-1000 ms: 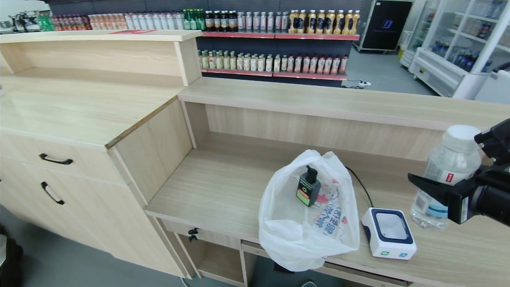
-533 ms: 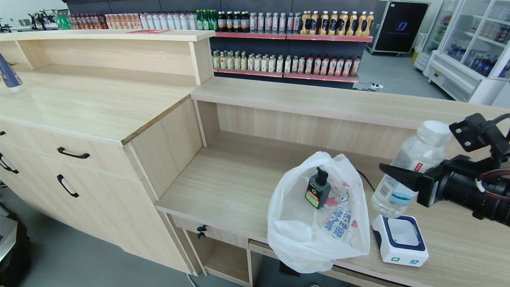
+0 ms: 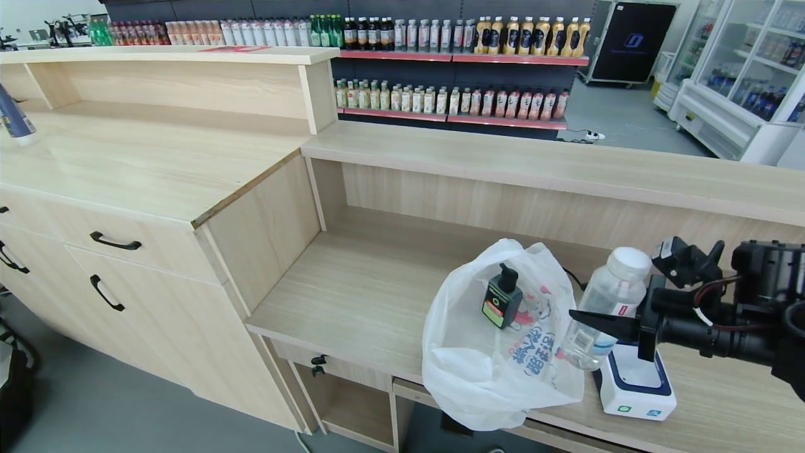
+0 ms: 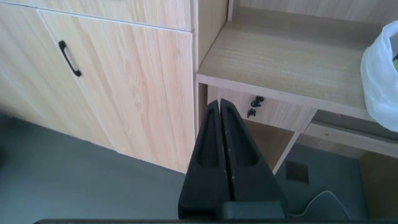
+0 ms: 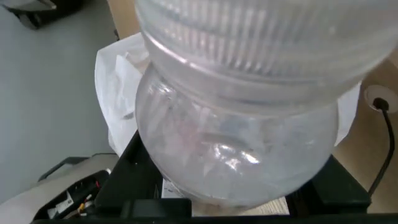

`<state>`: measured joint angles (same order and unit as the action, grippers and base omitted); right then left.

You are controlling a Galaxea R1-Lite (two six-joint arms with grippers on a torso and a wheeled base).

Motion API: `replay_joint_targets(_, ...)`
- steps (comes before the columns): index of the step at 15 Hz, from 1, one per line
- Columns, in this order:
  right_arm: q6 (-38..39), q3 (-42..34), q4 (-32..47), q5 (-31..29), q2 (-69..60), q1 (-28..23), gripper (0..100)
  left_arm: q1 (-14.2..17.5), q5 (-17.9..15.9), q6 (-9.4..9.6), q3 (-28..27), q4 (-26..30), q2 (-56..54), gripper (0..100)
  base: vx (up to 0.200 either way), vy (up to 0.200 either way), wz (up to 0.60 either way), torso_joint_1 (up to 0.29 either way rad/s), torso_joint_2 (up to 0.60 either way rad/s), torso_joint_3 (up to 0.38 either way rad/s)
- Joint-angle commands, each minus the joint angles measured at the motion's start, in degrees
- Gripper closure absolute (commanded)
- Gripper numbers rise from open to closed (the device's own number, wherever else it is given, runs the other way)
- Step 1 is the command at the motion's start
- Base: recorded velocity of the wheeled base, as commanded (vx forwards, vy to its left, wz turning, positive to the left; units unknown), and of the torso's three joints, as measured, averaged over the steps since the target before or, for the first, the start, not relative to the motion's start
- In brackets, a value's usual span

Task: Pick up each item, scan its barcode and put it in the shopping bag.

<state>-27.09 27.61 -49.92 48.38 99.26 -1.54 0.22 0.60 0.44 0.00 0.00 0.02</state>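
White plastic bag (image 3: 465,371) at the worktop's (image 3: 352,296) front edge, head view: its lower fold hangs over that edge, its mouth is open, and a dark pump bottle (image 3: 502,305) stands inside. Just to the bag's right, also at the front edge, sits a white-and-blue scanner (image 3: 635,390). The right gripper (image 3: 594,322) clamps a clear water bottle (image 3: 604,296) across its lower body. The bottle is tilted, cap up, with its base between the bag's rim and the scanner.

Left wrist view: the left gripper (image 4: 220,109) has its fingers pressed together with nothing between them. It hangs over the floor in front of a cabinet door, near the worktop's front left corner.

Right wrist view: the bottle's ribbed cap (image 5: 261,37) and shoulder loom close, with black fingers on either side. The bag lies beyond, and a black cable (image 5: 382,143) runs over the worktop.
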Motion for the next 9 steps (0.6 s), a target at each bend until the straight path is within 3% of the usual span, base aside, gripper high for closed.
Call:
replay_joint_targets(1,-3.85,-0.01,0.70,4.44,6.04,-2.68,100,0.04,0.02,0.00,0.00,0.00,-0.02,100,0.000,0.000,0.00,0.000,0.00,0.000)
replay_joint_targets(9,-5.87,1.13,-1.32,9.18,10.96,-3.03,100,0.04,0.02,0.00,0.00,0.00,-0.02,100,0.000,0.000,0.00,0.000,0.00,0.000)
